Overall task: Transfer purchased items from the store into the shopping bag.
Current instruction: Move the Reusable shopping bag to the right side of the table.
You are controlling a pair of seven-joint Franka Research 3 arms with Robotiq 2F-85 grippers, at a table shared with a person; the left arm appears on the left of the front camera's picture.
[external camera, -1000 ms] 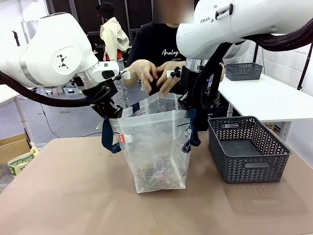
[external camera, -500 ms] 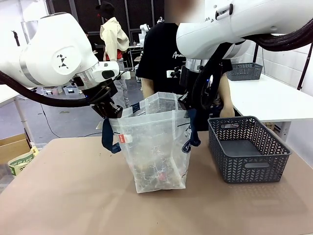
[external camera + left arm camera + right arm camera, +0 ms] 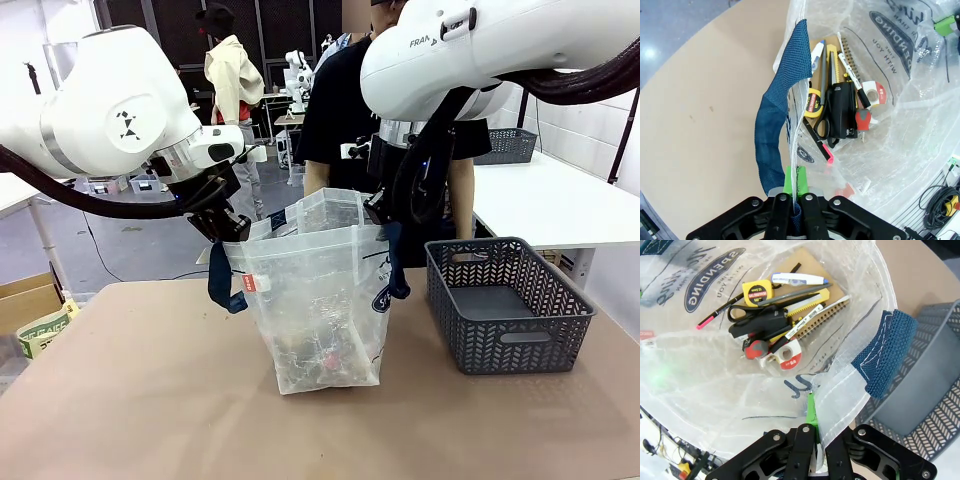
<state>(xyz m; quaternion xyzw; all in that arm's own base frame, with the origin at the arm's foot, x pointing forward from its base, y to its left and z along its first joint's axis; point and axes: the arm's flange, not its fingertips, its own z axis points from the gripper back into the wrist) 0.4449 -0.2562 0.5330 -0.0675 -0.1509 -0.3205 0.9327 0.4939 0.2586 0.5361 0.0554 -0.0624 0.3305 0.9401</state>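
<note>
- Both pairs of jaws were clenched on the shopping bag. The left jaws pinched its rim film beside a navy strap, and the right jaws pinched the opposite rim near the other strap, so the mouth stood open.
- The purchased items lay heaped on the bag's bottom (a tape measure, scissors, a marker and a tape roll among them).
- The film looked thin and slick. An outward or upward pull by either arm could draw it out of the green pads or tear it, and the mouth would likely fold shut.
- A lift would probably slide the heap to one side and tilt the bag toward the grey basket.
- The person stood at the far side, close behind the right arm, so a hand reaching in could meet it.
- The basket sat just beside the bag on the robot's right, leaving little room there.
- The surface lay open on the robot's left, and the bag stood well back from the near edge.
</note>
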